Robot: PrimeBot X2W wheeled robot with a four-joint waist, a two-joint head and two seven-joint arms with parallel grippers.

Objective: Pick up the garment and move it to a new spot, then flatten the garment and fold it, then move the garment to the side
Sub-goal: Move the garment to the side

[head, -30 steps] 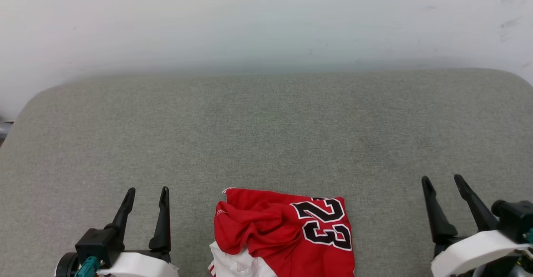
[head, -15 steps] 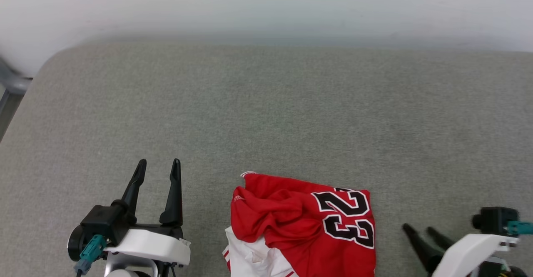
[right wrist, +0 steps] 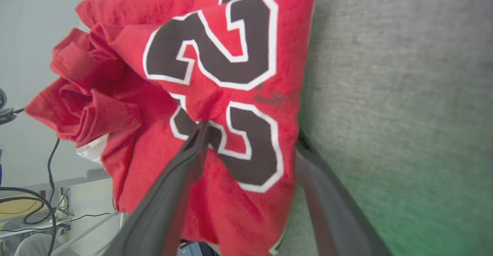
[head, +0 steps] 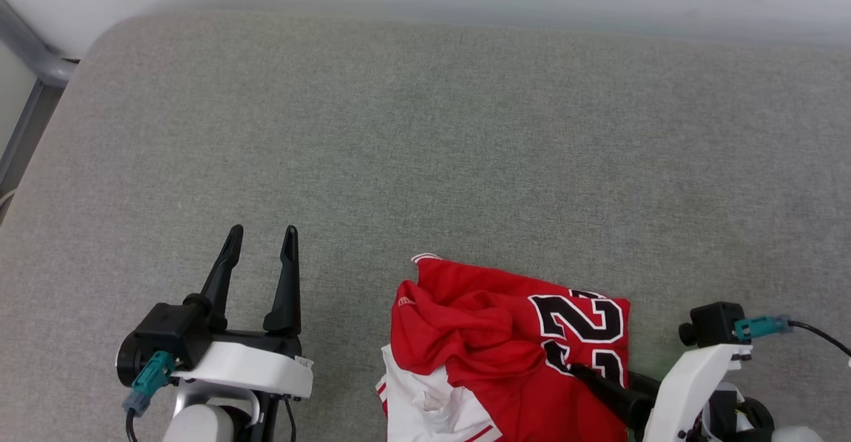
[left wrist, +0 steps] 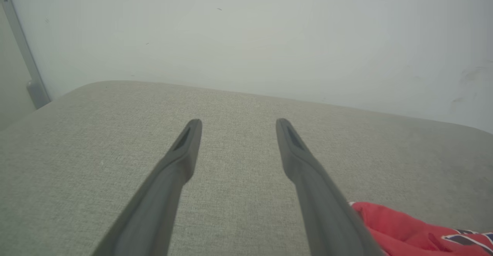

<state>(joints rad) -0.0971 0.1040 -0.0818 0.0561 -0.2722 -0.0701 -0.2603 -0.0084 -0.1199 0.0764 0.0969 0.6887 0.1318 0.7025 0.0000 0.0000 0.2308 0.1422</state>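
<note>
Garment (head: 479,322): red jersey, bunched and loosely folded, lying at the near edge of the grey fabric pad (head: 425,149), right of centre in the head view. Black "23" (head: 585,335) with white outline faces up on its right half. Red folds are piled on the left half and a white section sticks out at the near left.

Right gripper (head: 602,374) comes in from the lower right, fingers pointing left, at the garment's right edge. In the right wrist view the right gripper (right wrist: 250,133) is spread. One fingertip sits on the garment (right wrist: 115,113) at the lower numeral, where the fabric puckers. The other is just off the red edge, over the pad. Nothing is pinched.

Left gripper (head: 262,230) is left of the garment, near but apart from it, fingers pointing away from the robot. In the left wrist view the left gripper (left wrist: 238,122) is spread with bare pad between the fingers, and a corner of the garment (left wrist: 389,225) shows at the lower right.

White wall (left wrist: 246,36) is behind the pad, with a grey metal post (head: 26,50) at the far left corner.
</note>
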